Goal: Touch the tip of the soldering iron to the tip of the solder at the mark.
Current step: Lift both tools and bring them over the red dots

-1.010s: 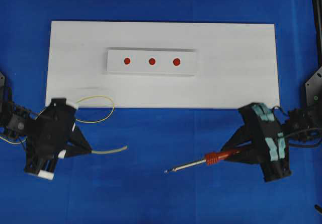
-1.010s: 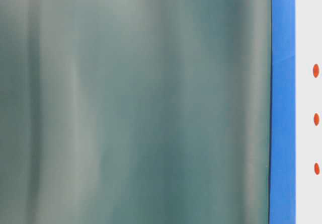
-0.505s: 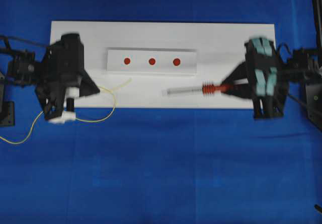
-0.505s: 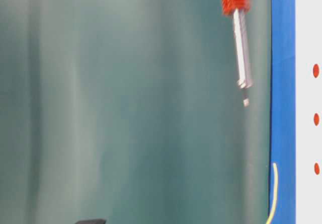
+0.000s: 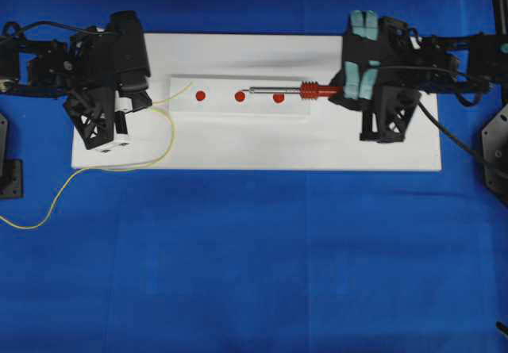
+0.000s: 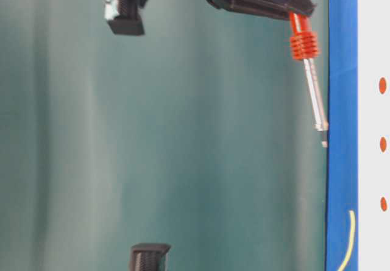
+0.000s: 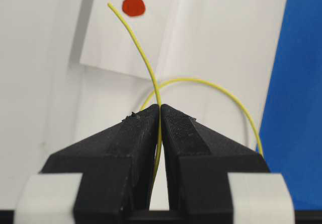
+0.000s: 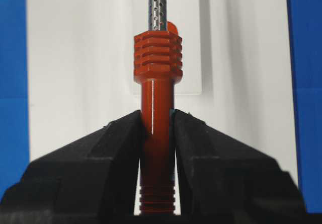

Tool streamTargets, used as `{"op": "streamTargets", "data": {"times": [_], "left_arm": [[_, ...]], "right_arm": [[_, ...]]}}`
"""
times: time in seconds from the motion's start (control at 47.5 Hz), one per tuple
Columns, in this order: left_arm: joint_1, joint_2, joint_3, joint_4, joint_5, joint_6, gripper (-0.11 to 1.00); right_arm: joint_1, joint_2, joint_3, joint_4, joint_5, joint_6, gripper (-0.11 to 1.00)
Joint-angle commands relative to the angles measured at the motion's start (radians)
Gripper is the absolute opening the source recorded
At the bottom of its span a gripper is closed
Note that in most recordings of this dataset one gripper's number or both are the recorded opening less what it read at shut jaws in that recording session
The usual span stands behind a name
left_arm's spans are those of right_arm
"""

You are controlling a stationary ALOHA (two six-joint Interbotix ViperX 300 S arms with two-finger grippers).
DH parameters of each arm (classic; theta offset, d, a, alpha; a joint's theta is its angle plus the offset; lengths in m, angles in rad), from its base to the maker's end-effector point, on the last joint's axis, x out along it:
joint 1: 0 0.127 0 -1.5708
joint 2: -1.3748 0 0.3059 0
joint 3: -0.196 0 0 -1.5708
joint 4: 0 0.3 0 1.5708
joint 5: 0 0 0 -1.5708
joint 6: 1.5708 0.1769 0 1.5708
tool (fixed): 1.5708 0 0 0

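A: Why this setup? Left pincer (image 7: 160, 114) is clamped on the solder (image 7: 142, 53), so its free tip hangs near the left mark (image 7: 134, 5).
B: Right pincer (image 8: 157, 121) grips the soldering iron (image 5: 290, 91) by its handle; shaft lies over the right mark (image 5: 279, 97), tip short of the solder.

Both arms were matte black, with black cables looping along their links. The left gripper (image 5: 141, 103) had wedge-shaped black fingers (image 7: 132, 148) with ridged inner faces and white tape bands at their bases. The right gripper (image 5: 343, 91) looked alike — though pale teal pads marked its housing.
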State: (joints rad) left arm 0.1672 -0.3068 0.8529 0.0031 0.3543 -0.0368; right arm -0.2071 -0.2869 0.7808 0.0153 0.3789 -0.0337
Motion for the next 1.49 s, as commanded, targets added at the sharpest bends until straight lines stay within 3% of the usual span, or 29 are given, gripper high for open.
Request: {"op": "streamTargets", "data": {"times": [0.0,1.472], "left_arm": [[0.003,0.003,-0.035,0.002,0.014,0.002,0.01],[-0.023,0.110,-0.084,0.002,0.037,0.000,0.01]], "right_arm": [[-0.009,0.006,-0.034,-0.003,-0.003,-0.002,0.06],[-0.008,0.051,-0.048,-0.003,-0.028,0.000,0.06]]}}
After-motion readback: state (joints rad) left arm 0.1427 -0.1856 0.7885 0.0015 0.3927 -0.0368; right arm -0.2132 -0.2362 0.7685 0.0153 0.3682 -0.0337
